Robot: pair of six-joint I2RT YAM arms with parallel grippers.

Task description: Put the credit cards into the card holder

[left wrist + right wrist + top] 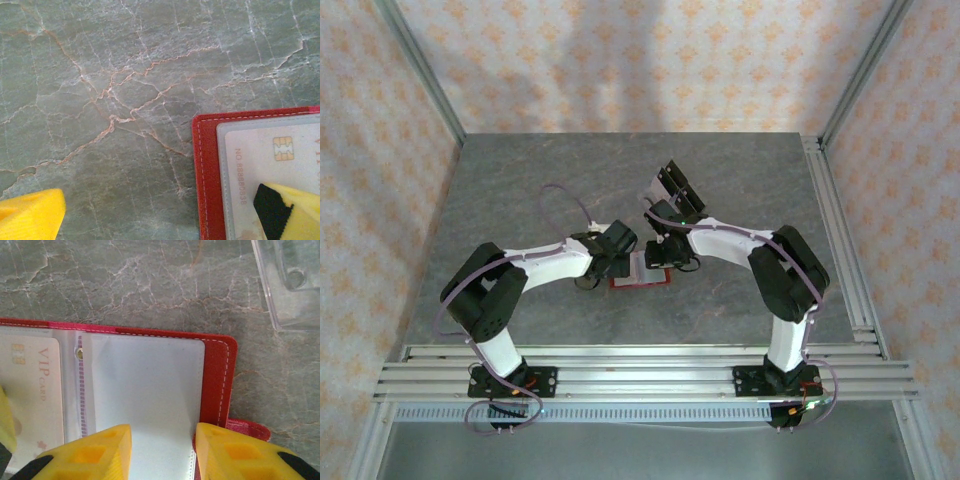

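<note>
**Wallet lies open, both tools over its pages**

The card holder [640,274] lies open like a book on the bench [520,200], right between the two arms. The clear plastic stand [677,188] sits a little beyond it, apart from the wallet.

The left tool [160,215] is spread wide. One yellow fingertip sits off the wallet over bare stone. The other rests on the left page, on top of a VIP card [260,160] that already sits under a clear sleeve inside the red border [205,175]. To me it looks like that arm is pinning the page flat.

The right tool [162,452] is over the right-hand page [217,375], its fingers parted with a gap between them and nothing gripped in it. Under them lies a pale panel [150,390]. I can't tell whether that is a second card in its pocket or just an empty sleeve. The snap tab pokes out at the lower right corner, beside the right finger.

My read is that one card is home and the work is now on the right page. If that pocket is empty, the next move calls for fetching another card and feeding it in edge-first while the left arm keeps the wallet from sliding. If it is full, the fingers need to lift clear without dragging the sleeve.
</note>
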